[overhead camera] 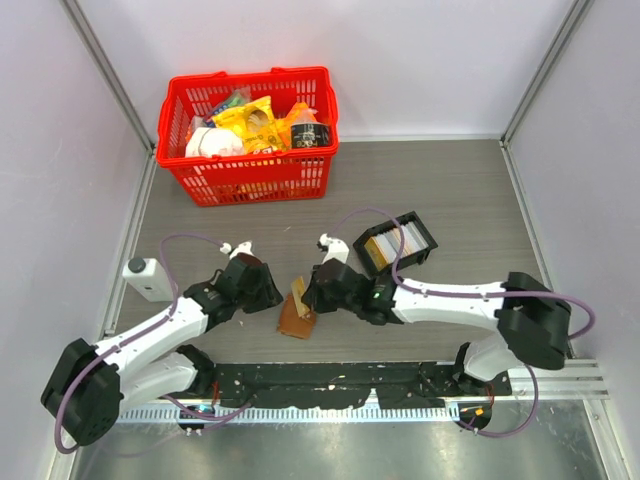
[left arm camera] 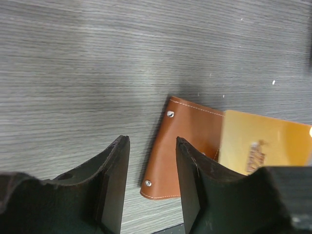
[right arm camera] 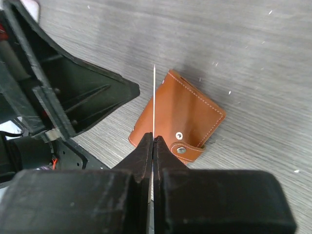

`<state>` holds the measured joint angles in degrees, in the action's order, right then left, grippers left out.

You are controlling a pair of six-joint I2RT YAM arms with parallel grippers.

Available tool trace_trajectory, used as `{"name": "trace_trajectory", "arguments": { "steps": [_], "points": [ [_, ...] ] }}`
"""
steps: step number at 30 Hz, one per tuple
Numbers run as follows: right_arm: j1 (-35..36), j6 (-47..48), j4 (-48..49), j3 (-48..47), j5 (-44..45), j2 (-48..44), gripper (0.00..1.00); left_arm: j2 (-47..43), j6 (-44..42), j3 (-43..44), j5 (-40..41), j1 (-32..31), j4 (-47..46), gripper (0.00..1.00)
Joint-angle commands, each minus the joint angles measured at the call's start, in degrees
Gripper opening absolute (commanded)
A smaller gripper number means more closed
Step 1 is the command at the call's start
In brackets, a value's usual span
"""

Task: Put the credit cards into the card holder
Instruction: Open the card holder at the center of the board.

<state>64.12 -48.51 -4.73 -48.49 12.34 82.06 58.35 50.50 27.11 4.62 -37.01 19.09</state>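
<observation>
The card holder (overhead camera: 295, 322), a flat brown leather wallet, lies folded on the grey table between my two arms. Its snap tab (right arm camera: 187, 151) shows at its near edge in the right wrist view. My right gripper (right arm camera: 153, 137) is shut on a yellow-orange credit card (overhead camera: 299, 293), seen edge-on as a thin line (right arm camera: 154, 97) standing over the card holder (right arm camera: 183, 114). My left gripper (left arm camera: 152, 141) is open just left of the card holder (left arm camera: 187, 146), nothing between its fingers. The yellow-orange card (left arm camera: 263, 146) shows at the right of that view. More credit cards (overhead camera: 385, 246) stand in a black tray (overhead camera: 424, 243).
A red basket (overhead camera: 250, 172) full of packaged goods stands at the back left. A small white device (overhead camera: 145, 277) sits by the left wall. A black rail (overhead camera: 330, 380) runs along the near table edge. Grey walls close in the left, back and right.
</observation>
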Motion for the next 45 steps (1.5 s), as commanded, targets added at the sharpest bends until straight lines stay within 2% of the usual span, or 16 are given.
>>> {"name": "trace_trajectory", "arguments": {
  "steps": [1,5,13,17,21,23,27,38,40,45],
  "points": [
    [2.1,-6.4,5.4,-2.3,1.4,4.2,0.01,-1.7,-0.1,1.2,3.3,-0.2,4.0,0.46],
    [2.5,-7.1,0.7,-0.7,3.2,5.5,0.01,-2.1,0.4,0.6,2.9,-0.2,3.9,0.46],
    [2.7,-8.4,1.2,7.6,4.9,-3.3,0.01,-0.3,0.5,0.2,0.5,-0.1,1.4,0.46],
    [2.8,-9.9,1.1,9.8,5.7,-4.9,0.01,1.4,0.3,0.2,-0.9,-0.1,-0.2,0.45],
    [2.7,-11.1,0.4,10.0,6.5,-4.8,0.01,2.4,0.1,0.4,-1.3,-0.2,-0.5,0.44],
    [2.8,-12.4,-1.0,9.9,7.4,-4.9,0.01,2.7,0.1,0.4,-1.5,-0.2,-0.6,0.39],
    [2.7,-13.8,0.1,11.2,8.2,-5.9,0.01,3.1,0.0,0.5,-2.1,-0.1,-0.8,0.36],
    [2.7,-15.6,1.5,11.6,6.7,-3.5,0.01,3.9,-0.1,-0.4,-6.0,-0.3,-2.5,0.32],
    [2.7,-16.2,0.8,11.4,6.6,-3.1,0.01,3.8,0.1,-1.0,-6.7,-0.4,-3.1,0.28],
    [2.7,-16.6,4.3,11.7,3.8,-1.3,0.01,4.8,0.4,-1.9,-7.6,-0.8,-3.8,0.29]
  ]
}}
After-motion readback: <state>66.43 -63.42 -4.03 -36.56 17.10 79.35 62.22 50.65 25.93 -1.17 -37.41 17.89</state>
